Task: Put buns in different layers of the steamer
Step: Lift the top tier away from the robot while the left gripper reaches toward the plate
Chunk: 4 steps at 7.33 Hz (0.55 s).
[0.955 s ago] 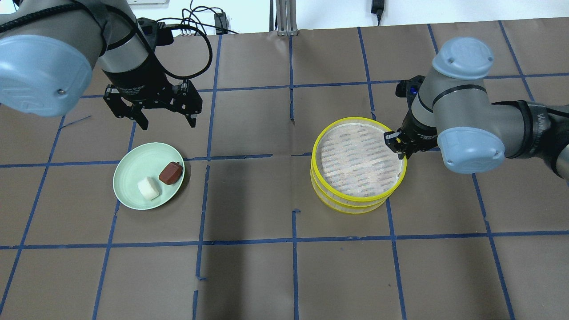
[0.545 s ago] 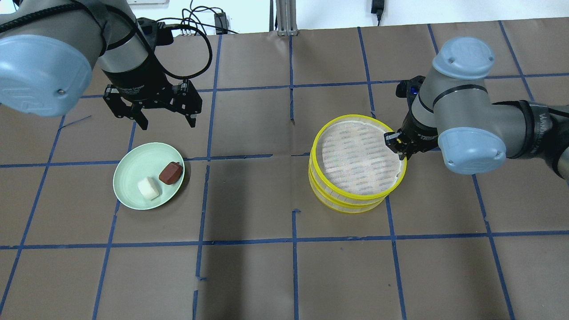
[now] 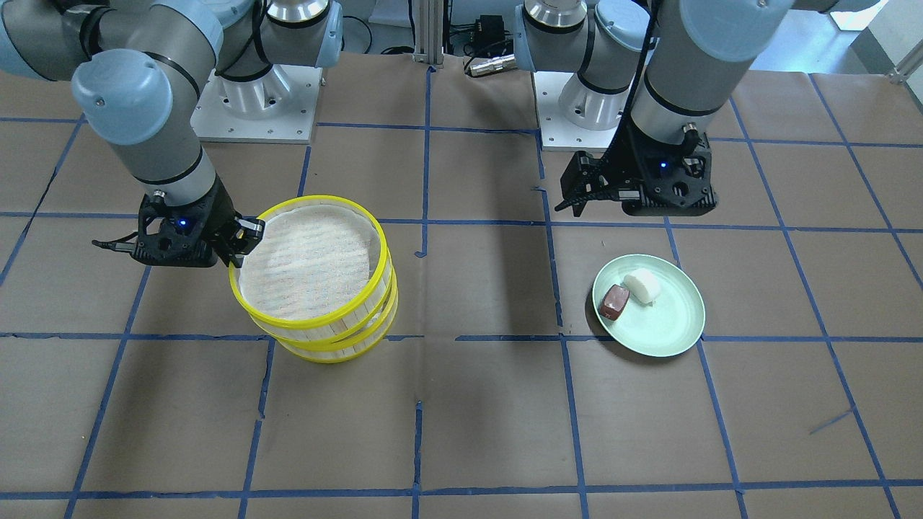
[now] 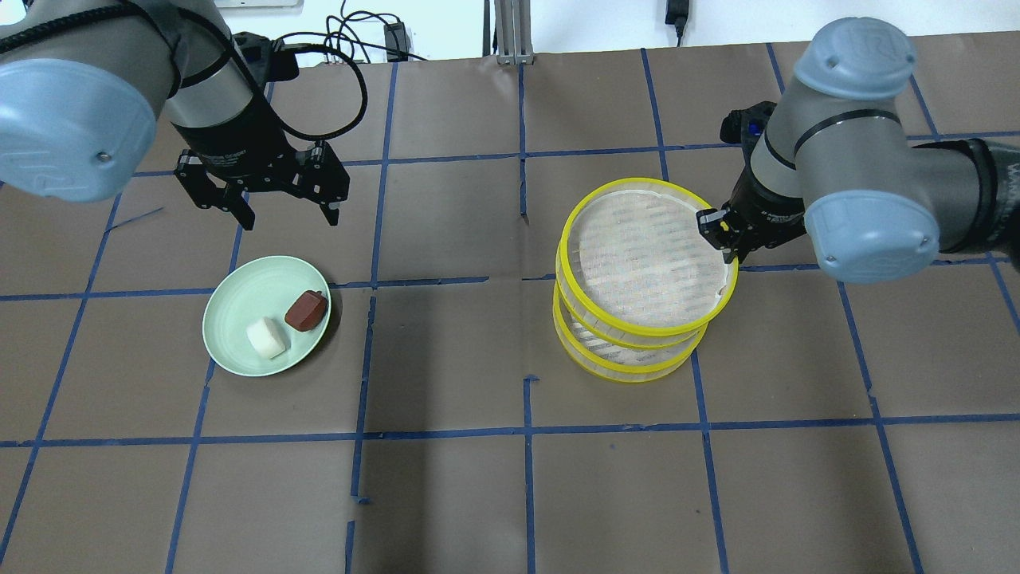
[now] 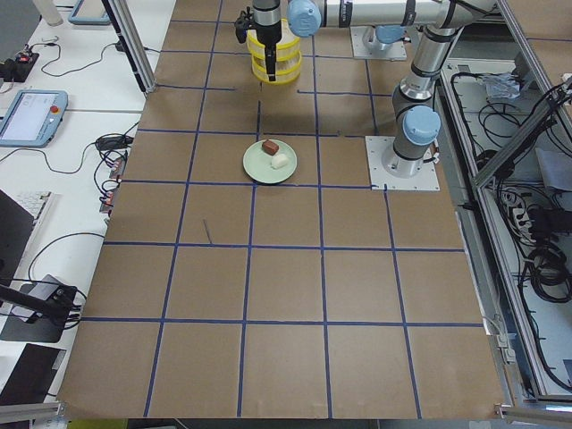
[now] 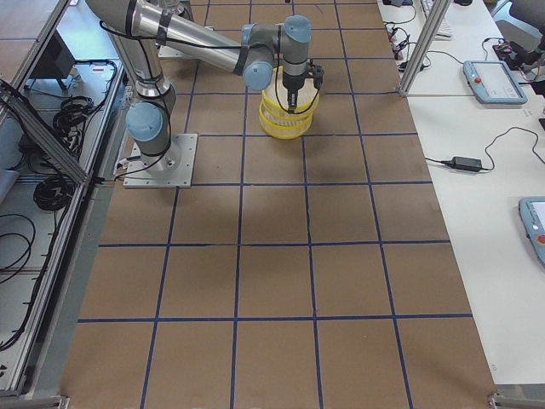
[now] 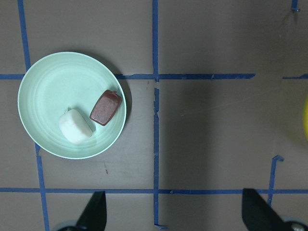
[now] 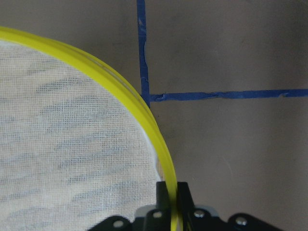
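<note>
Since the earlier overhead shot, the top layer (image 4: 637, 182) of the steamer has come up and shifted off-centre over the lower layer (image 4: 621, 375). It now sits tilted, and the right arm has risen with it. The right pincer (image 4: 721, 239) is clamped on that layer's yellow rim; the right wrist view shows the rim pinched between the fingers. It's not clear from these views whether the far edge of the lifted layer is fully clear of the lower one.

Both buns are on the pale green plate (image 4: 231, 319). The white bun (image 4: 266, 338) and the reddish-brown bun (image 4: 307, 310) lie side by side, close together, and neither has been touched. The steamer stack is well apart from the plate, over on the robot's right of it. The left pincer (image 4: 288, 219) hovers above the bench (image 4: 478, 478) just past the plate's far edge, spread wide and holding nothing.

So this looks like the unstacking step: the layers get separated so each one can take a bun. Next the lifted layer probably has to come clear and be set flat on open bench, somewhere between the plate and the lower layer. A one-sided rim grip lets it sag, so it wants a slow, level carry. After that the left pincer needs to drop onto one bun without nudging the other.
</note>
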Tool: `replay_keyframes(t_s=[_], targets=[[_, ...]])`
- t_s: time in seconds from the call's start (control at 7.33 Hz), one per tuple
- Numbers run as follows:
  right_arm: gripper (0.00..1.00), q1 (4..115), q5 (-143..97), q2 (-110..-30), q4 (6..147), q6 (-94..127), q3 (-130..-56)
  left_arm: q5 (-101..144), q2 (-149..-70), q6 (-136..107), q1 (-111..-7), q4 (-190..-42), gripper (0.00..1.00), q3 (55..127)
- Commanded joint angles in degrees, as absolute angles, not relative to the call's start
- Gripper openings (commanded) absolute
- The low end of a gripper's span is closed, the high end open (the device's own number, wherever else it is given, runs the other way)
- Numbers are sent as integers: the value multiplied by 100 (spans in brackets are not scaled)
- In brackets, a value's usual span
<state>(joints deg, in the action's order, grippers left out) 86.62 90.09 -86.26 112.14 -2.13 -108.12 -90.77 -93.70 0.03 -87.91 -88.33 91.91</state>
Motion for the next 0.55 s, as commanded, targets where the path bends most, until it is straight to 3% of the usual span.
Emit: replay_keyframes(t_s=[0.0,0.41], targets=[[3,8614,9017,-8911,10654,-272,-10504,-9070,-9580,979,-7669,-8579,100,9315],[4,8604,9509,-9403,9594,-272,-9873,-9070,-10255,1301,-7357,-7140,100,10228]])
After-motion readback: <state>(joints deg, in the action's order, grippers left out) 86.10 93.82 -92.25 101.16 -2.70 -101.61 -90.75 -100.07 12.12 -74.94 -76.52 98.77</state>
